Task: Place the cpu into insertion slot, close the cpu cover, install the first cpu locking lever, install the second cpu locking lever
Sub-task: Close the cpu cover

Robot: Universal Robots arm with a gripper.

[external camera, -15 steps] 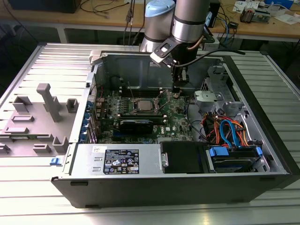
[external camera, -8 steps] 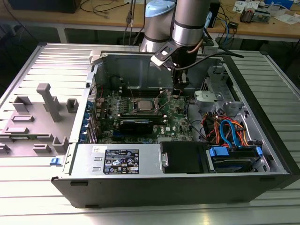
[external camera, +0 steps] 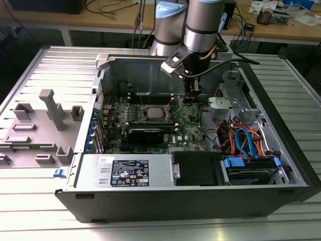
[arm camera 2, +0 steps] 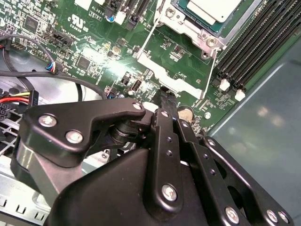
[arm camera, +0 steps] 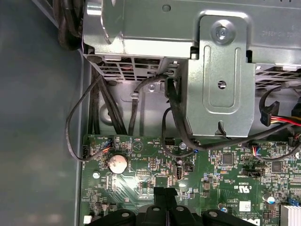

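1. The case lies open on its side on the ribbed table, with your arm reaching down into it from the far side.

2. The board fills the case floor. The slot sits near the board's middle, towards the exterior view's left of the gripper.

3. The cover looks to be standing open beside the slot in the second wrist view. You can judge that step still to be done.

4. The cpu lies uncovered, pale top up and level. It appears seated in the slot, so the first step reads as finished.

5. The gripper hangs low over the board, apart from the slot and on the exterior view's right of it. In both wrist views its fingertips are pressed together with nothing between them. You are carrying no part. In the second wrist view the gripper is just beside a coin battery.

6. A lever runs as a thin bright rod off one side of the slot, and a second lever runs off the opposite side towards the gripper. Both seem to stand clear of their catches, though you cannot be sure from these angles. By that reading one of the four steps is done, and the cover and both locking levers are left.
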